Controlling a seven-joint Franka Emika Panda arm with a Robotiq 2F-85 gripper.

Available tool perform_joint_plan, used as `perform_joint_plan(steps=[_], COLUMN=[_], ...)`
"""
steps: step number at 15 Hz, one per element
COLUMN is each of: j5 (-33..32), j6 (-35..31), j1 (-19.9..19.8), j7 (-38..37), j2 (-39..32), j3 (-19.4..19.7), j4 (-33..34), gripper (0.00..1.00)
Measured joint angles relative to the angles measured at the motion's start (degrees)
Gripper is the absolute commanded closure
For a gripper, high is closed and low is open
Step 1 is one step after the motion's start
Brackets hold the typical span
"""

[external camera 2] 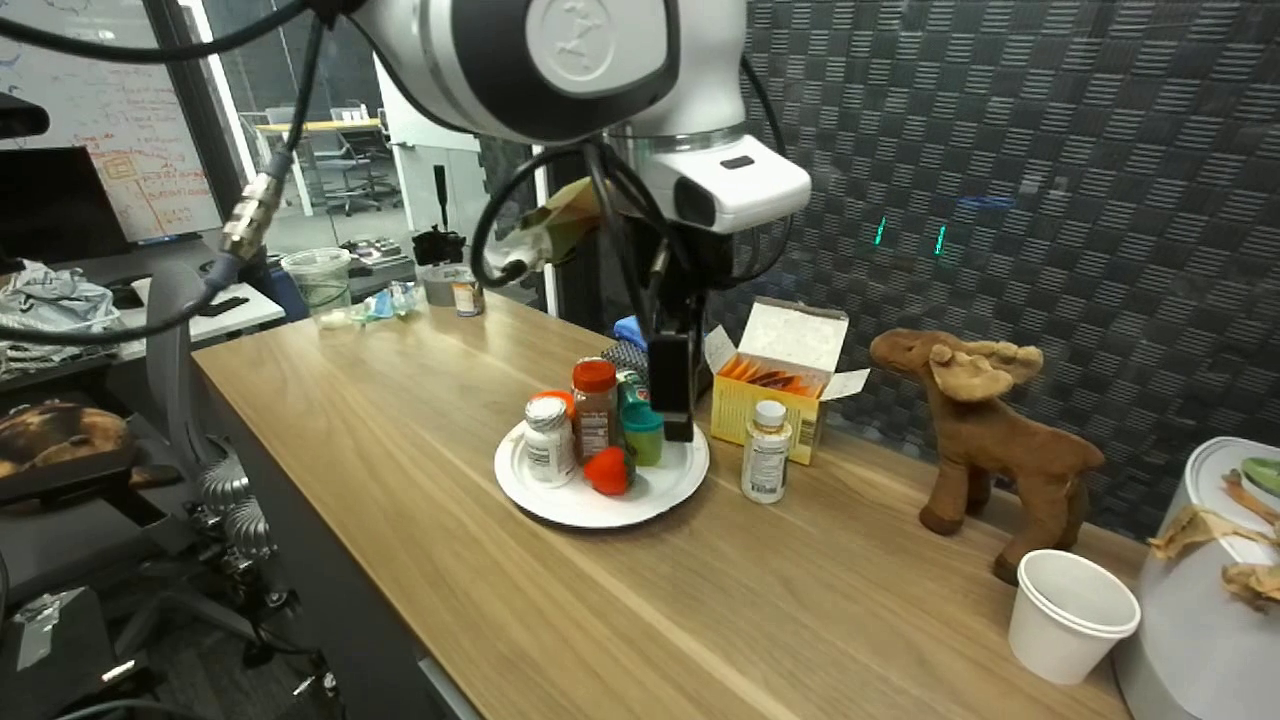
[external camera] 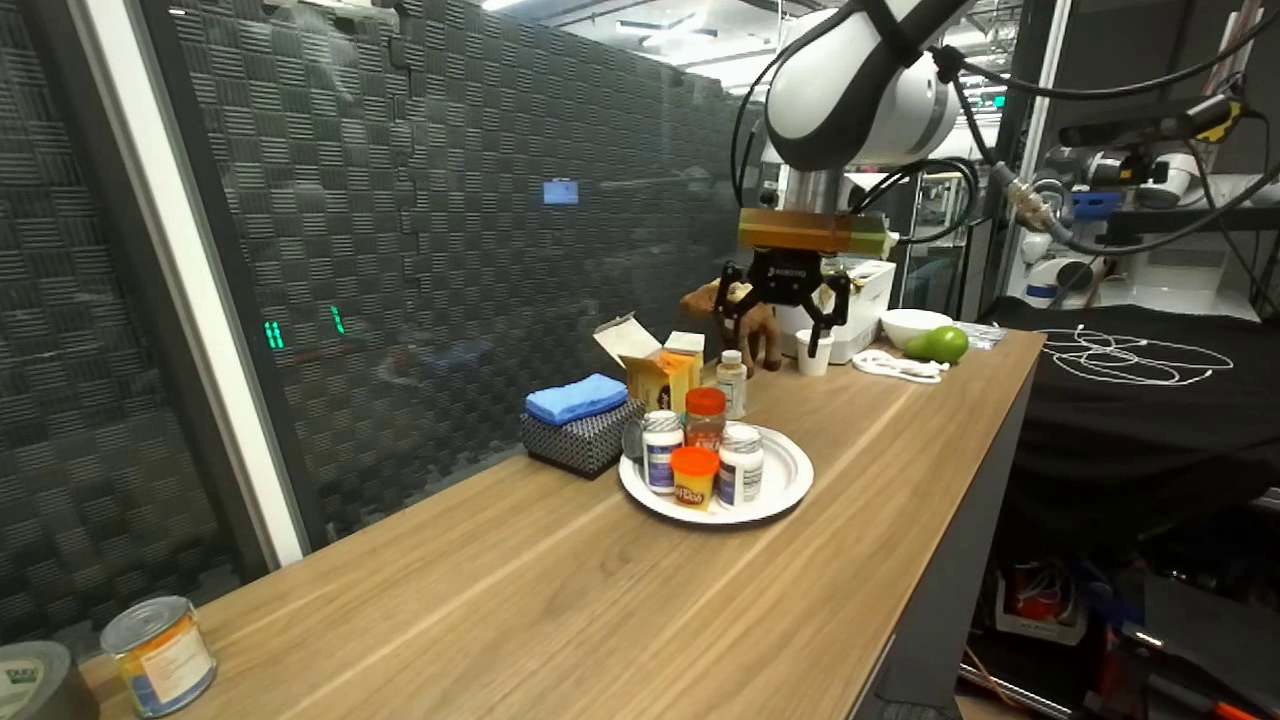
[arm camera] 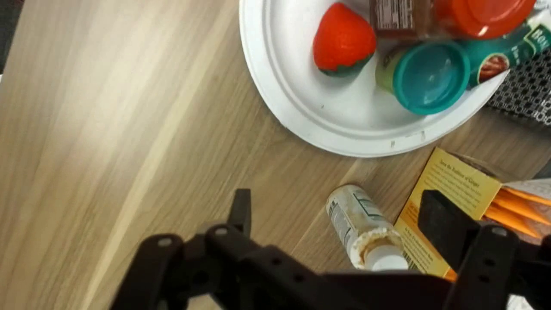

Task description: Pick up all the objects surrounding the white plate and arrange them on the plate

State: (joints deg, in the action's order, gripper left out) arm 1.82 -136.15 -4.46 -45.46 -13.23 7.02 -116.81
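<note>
- Wood-grained counter [external camera: 560, 610] filled the middle of the frame in an exterior view, with dark textured panelling [external camera: 480, 200] behind it at upper left.
- Just below and right of centre there, I had the white plate [external camera: 790, 485] lying flat on the counter.
- Grouped on its left part were a white bottle [external camera: 662, 450] at left, a second white bottle [external camera: 741, 470] at right, an orange-lidded tub [external camera: 694, 480] between them and a red-capped jar [external camera: 705, 425] behind the tub.
- Upper middle of the wrist view, a red ball [arm camera: 342, 36], strawberry-like with a green end, lay on the plate; right of it I saw a teal-lidded tub [arm camera: 430, 79], with a green-labelled container [arm camera: 516, 47] cut off by the right edge.
- Off the plate, a white-capped bottle [external camera 2: 767, 465] stood upright on the counter in both exterior views, beside a yellow carton [external camera 2: 735, 405] with its lid raised; whether those two touched I could not tell.
- My claw [external camera: 775, 340] hung above the counter, right of centre in an exterior view; the wrist view showed its fingers [arm camera: 241, 211] spread wide, the white-capped bottle appearing between them, low and right of centre.
- Left of the plate in an exterior view, a folded blue cloth [external camera: 575, 398] sat on a dark patterned box [external camera: 570, 445].
- Farther out, a brown moose toy [external camera 2: 1010, 445] stood at the right of an exterior view, with white cups [external camera 2: 1060, 640] at lower right.
- Lower left in an exterior view were a labelled tin [external camera: 162, 665] and a grey tape roll [external camera: 40, 685].
</note>
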Motion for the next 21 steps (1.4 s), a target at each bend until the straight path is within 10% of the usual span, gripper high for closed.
perform_joint_plan(steps=[6,18,21], j5=[0.2,0.2,0.9], j6=[5.9,12.7,13.0], j1=[-0.3,-0.9,-1.1], j7=[-0.6,-2.3,-2.3], j2=[-10.6,-20.9,-21.0], j3=[0.9,1.5,1.5], j4=[14.6,28.3,28.7], gripper=[0.00,0.95,0.91])
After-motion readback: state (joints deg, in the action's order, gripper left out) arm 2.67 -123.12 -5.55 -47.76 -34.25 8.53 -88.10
